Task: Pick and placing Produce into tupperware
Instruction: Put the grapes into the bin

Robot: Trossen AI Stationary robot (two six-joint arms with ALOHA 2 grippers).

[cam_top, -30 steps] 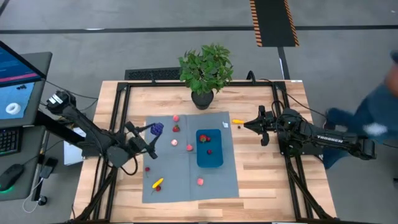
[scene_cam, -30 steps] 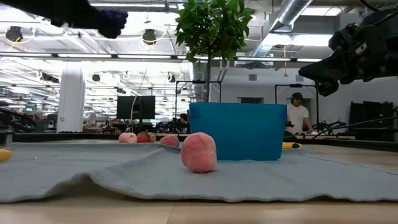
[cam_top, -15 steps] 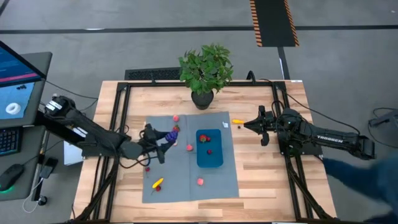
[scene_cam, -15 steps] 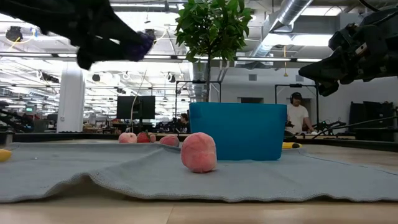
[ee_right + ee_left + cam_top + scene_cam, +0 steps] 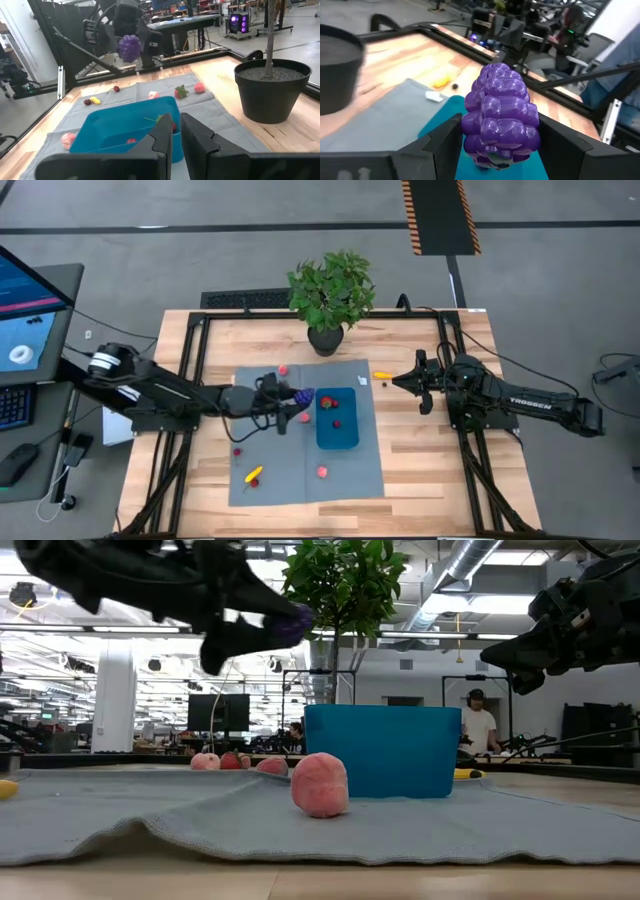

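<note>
Overhead, level and wrist views of a wooden counter [image 5: 420,460] covered in its middle by a grey cloth mat [image 5: 290,470].

Left arm: extended across the mat, its pincer [image 5: 291,398] raised above the cloth just beside the left edge of the blue container [image 5: 337,420]. The pincer is pinching a purple grape cluster [image 5: 501,116], gripped between the two dark fingers [image 5: 442,144]; in the level view the cluster [image 5: 290,625] hangs well above the container's rim. From above, the cluster appears not quite over the container, though the angle makes this hard to judge.

Right arm: parked over bare wood to the right of the mat, its pincer [image 5: 398,383] held above the counter with the fingers [image 5: 162,142] pressed nearly together and holding nothing.

Container: sits on the right half of the mat and holds small red pieces [image 5: 330,402].

Loose produce: pink and red pieces lie on the mat near its far edge [image 5: 283,369], a pink piece [image 5: 304,417] lies just left of the container, another pink piece [image 5: 322,471] near the front edge, and a yellow piece [image 5: 253,475] at the front left. A yellow-orange piece [image 5: 382,375] lies on bare wood beyond the mat's right far corner.

A potted plant [image 5: 330,295] stands at the far edge of the counter.
</note>
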